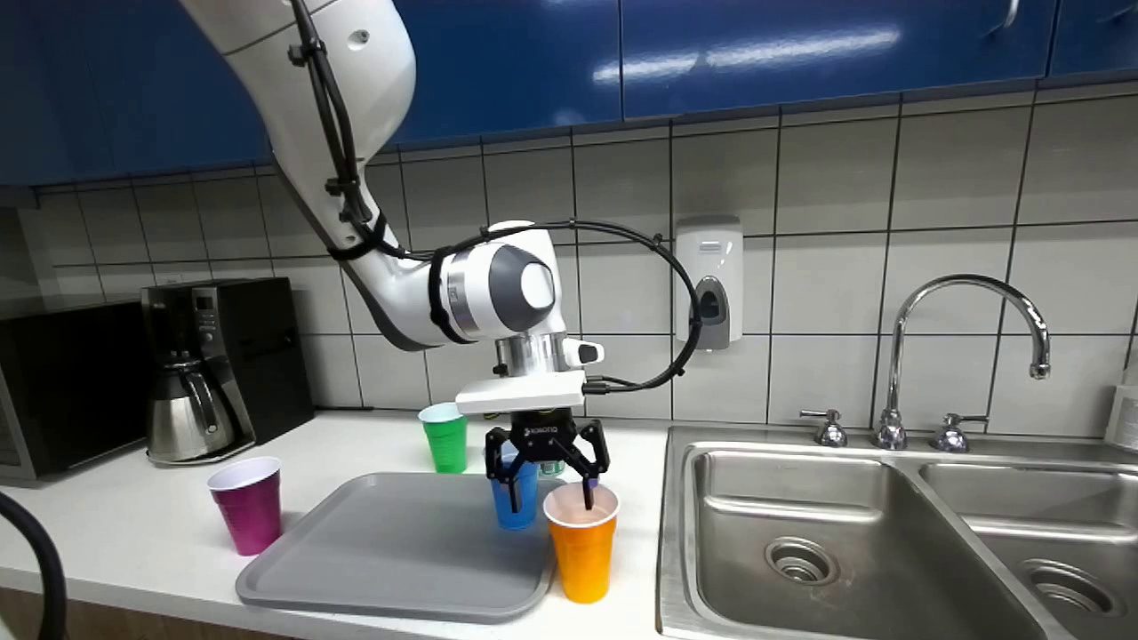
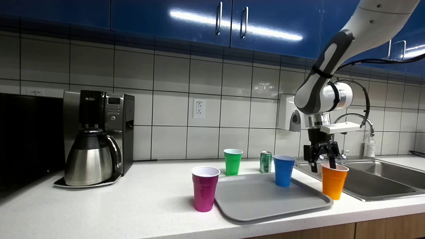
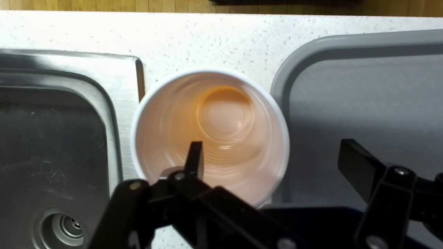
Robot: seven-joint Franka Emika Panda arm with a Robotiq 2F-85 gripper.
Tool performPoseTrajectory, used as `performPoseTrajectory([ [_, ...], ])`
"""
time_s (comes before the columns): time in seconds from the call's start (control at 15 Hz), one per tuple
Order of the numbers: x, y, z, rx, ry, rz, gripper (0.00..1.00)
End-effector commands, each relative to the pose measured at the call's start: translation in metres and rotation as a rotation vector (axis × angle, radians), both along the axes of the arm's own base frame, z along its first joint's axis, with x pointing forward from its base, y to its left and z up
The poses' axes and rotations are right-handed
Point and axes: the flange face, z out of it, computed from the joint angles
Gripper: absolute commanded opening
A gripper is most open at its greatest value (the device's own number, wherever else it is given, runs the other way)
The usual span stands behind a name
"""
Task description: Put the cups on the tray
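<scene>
Gripper lettered ROBOTIQ; jaws wide, one finger at mouth of orange cup, other above adjacent tray; contact unclear.

Blue cup on tray, orange, purple, green off

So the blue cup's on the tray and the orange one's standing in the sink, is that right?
Not quite: the orange cup stands on the counter, between the sink and the tray, as the wrist view shows. The blue cup is on the tray.
</scene>
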Motion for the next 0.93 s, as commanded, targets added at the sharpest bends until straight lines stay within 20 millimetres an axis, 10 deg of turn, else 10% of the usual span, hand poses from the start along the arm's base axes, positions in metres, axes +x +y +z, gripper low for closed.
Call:
performPoseTrajectory([
  [0.0,0.0002,0.0001,0.0004,0.0,0.001,0.0,1.0],
  [0.87,-0.0021,0.0093,-0.0073,0.004,-0.021,0.046,1.0],
])
